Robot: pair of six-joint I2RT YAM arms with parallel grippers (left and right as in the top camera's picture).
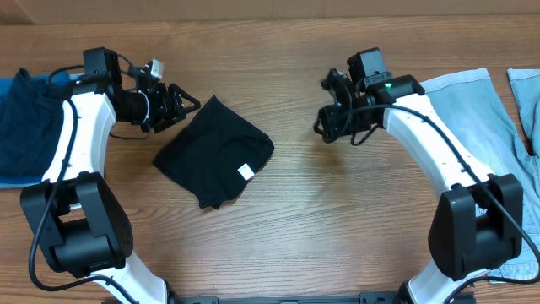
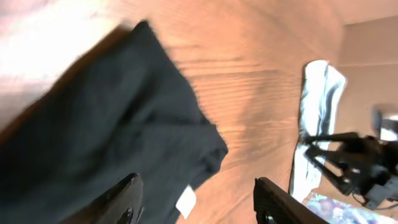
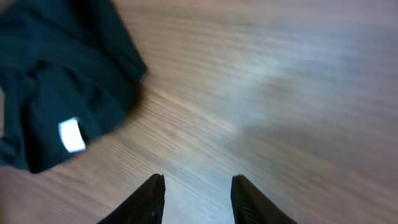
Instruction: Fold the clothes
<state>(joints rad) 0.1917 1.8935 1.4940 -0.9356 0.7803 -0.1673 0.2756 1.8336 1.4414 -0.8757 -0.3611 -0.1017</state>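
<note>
Both wrist views are smeared with blur, so we can make out little of the fabric's folds there. Only the tips of the left fingers (image 2: 127, 199) and the right fingers (image 3: 152, 199) show, cut off by the lower edge. In the overhead view a dark navy garment (image 1: 21, 127) runs off the left edge and is partly hidden behind the left arm. A pale denim piece (image 1: 460, 105) is partly covered by the right arm, and another strip of it is cut off at the right edge. The black garment (image 1: 215, 152) lies bunched on the bench (image 1: 337, 219) between the two arms, closer to the left one, its small white label (image 1: 245, 171) facing up near its right corner. The left arm reaches across well above the bench, its fingers pointing at the garment's upper left edge, spread wide with nothing clamped between them. The right arm bends inward, its fingers well apart from the cloth, over bare wood, with a narrower gap and empty.
</note>
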